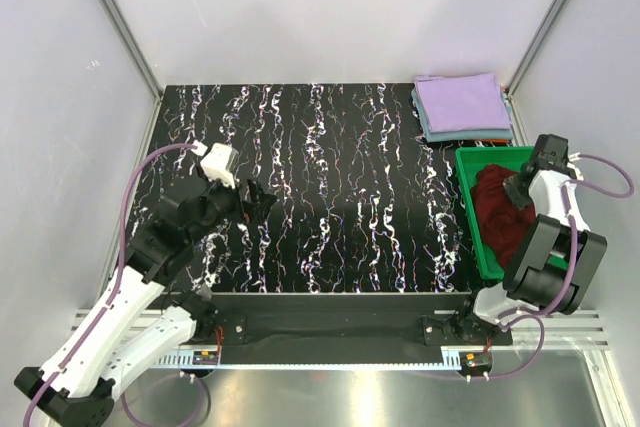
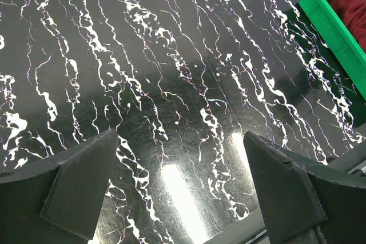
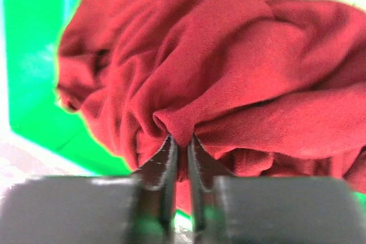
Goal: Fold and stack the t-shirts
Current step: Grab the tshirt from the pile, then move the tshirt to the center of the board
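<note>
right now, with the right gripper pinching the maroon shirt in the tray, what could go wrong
The right gripper pinches only a small ridge of the maroon t-shirt; it may slip out on lifting.
The shirt lies bunched in the green tray, so a pull could drag the tray along.
The folded lavender t-shirt sits just beyond the tray; a swinging shirt might disturb it.

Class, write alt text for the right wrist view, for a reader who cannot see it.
The right gripper is closed on a fold of a crumpled maroon t-shirt, which sits bunched in a green tray.
</note>
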`<state>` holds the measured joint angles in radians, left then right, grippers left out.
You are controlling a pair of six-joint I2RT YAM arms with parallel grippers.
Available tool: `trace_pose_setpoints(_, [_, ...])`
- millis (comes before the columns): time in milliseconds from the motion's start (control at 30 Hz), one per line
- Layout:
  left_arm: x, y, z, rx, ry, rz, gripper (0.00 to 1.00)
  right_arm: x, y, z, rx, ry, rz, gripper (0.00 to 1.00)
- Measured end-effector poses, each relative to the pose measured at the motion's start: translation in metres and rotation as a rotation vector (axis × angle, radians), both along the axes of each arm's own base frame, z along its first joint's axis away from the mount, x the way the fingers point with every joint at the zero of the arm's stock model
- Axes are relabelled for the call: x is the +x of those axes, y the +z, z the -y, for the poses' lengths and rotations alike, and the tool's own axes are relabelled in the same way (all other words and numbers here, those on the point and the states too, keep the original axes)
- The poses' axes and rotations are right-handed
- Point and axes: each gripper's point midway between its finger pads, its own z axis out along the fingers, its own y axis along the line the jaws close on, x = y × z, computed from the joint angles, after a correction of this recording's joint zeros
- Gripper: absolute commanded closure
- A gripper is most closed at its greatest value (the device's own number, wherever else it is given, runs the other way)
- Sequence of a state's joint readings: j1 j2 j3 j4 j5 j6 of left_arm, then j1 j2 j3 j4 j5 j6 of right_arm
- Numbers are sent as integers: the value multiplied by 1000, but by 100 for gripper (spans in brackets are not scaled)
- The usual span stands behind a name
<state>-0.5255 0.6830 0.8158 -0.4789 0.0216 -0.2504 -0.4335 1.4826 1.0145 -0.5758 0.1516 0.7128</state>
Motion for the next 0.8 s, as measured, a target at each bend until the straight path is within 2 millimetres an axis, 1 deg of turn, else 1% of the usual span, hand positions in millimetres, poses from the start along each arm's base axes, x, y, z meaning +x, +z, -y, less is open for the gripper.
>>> trace_pose_setpoints(33, [0, 0, 0, 0, 0, 0, 1, 3, 5, 0, 3, 9, 13, 100])
trace_pose_setpoints(100, [-1, 0, 0, 0, 0, 1, 1, 13, 27, 1, -6, 32, 55, 100])
trace_pose_setpoints(133, [-1, 1, 0, -1, 0, 3, 1, 18, 42, 2, -12, 48, 81, 100])
trace_pose_setpoints(167, [-1, 1, -1, -3, 0, 5, 1, 27, 66, 1, -19, 71, 127, 100])
trace_pose_setpoints(200, [-1, 2, -1, -4, 0, 8, 1, 38, 96, 1, -34, 98, 198, 100])
trace_pose_setpoints(233, [-2, 3, -1, -6, 0, 11, 1, 48, 131, -2, -45, 132, 281, 100])
trace_pose_setpoints(300, [-2, 4, -1, -8, 0, 13, 1, 61, 211, -17, -58, 210, 477, 100])
trace_pose_setpoints(333, [-2, 4, -1, -8, 0, 13, 1, 63, 255, -28, -67, 260, 591, 100])
trace_pose_setpoints(367, [-2, 4, -1, -8, 1, 13, 1, 60, 299, -44, -60, 310, 709, 100])
trace_pose_setpoints(400, [-2, 4, -1, -8, 2, 13, 1, 56, 333, -58, -55, 354, 806, 100])
trace_pose_setpoints(467, [-1, 5, -4, -12, 22, 14, 1, 35, 406, -93, -38, 459, 1027, 100])
trace_pose_setpoints(533, [0, 6, -8, -17, 47, 18, 1, 8, 460, -131, 1, 568, 1205, 100])
trace_pose_setpoints(600, [1, 7, -10, -21, 69, 15, 1, -15, 494, -165, 58, 684, 1324, 100])
trace_pose_setpoints(633, [0, 6, -11, -22, 73, 9, 1, -27, 505, -183, 90, 751, 1366, 100])
trace_pose_setpoints(667, [-1, 7, -11, -22, 72, 2, 1, -34, 511, -199, 118, 813, 1393, 100])
trace_pose_setpoints(700, [-2, 8, -11, -24, 70, -1, 1, -38, 509, -209, 145, 850, 1396, 100])
trace_pose_setpoints(733, [-3, 10, -11, -28, 69, -9, 1, -39, 502, -223, 185, 896, 1394, 100])
trace_pose_setpoints(767, [-4, 11, -10, -34, 68, -17, 1, -36, 485, -235, 235, 928, 1361, 98])
trace_pose_setpoints(800, [-4, 12, -10, -38, 71, -26, 1, -29, 461, -245, 287, 956, 1309, 97])
